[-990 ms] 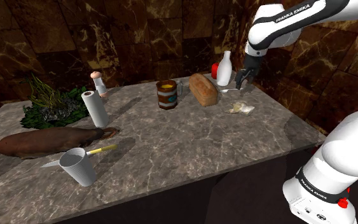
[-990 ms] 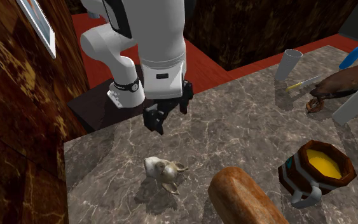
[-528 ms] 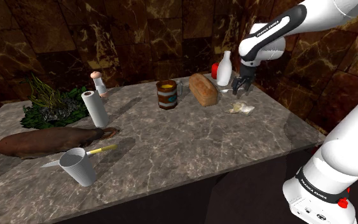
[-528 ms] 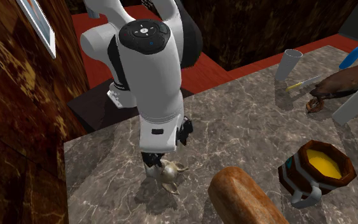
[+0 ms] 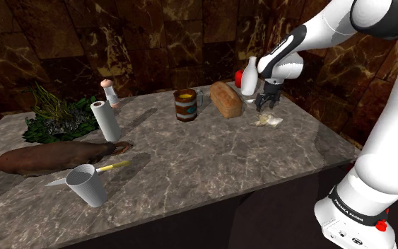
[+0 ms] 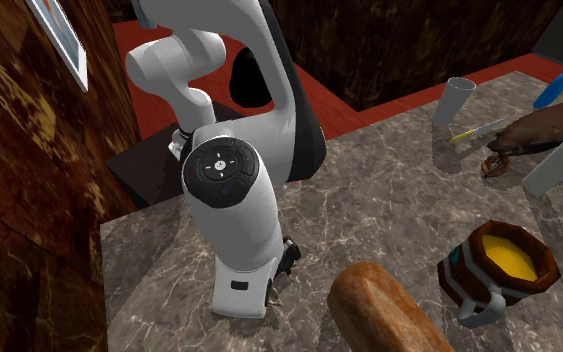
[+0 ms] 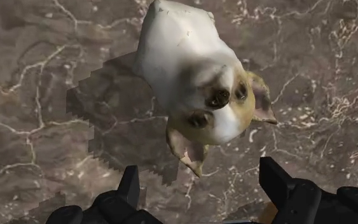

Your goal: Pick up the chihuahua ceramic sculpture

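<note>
At the upper right of the shoulder view, the claw has dropped from well above the bench to just over the chihuahua sculpture, so the grasp looks close. In the wrist view its fingers stand wide apart, touching nothing. The white-and-tan dog lies just beyond the tips, head toward them and roughly centred.

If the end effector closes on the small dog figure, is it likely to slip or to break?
The dog figure looks rigid, with a smooth, rounded white body, so it may slip once the open end effector closes. Its thin pointed ears seem the most fragile part. Being compact, it is probably light.
</note>
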Tool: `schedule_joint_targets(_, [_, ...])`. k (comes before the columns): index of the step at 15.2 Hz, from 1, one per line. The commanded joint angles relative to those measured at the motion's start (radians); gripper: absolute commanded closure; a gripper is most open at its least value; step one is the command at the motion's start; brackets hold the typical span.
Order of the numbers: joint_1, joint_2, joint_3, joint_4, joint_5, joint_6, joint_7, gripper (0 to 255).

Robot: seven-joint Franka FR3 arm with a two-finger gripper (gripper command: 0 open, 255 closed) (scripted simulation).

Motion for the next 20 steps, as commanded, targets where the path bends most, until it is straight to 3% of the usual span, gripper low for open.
schedule_joint_targets(1, [-0.005,0.032,0.007,0.008,0.022,0.021,-0.013,0])
schedule_joint_targets(8, [-0.019,0.095,0.027,0.004,0.066,0.081,-0.049,0])
schedule_joint_targets(9, [-0.019,0.095,0.027,0.004,0.067,0.082,-0.049,255])
schedule_joint_targets(20, [-0.013,0.072,0.019,0.005,0.050,0.060,-0.036,255])
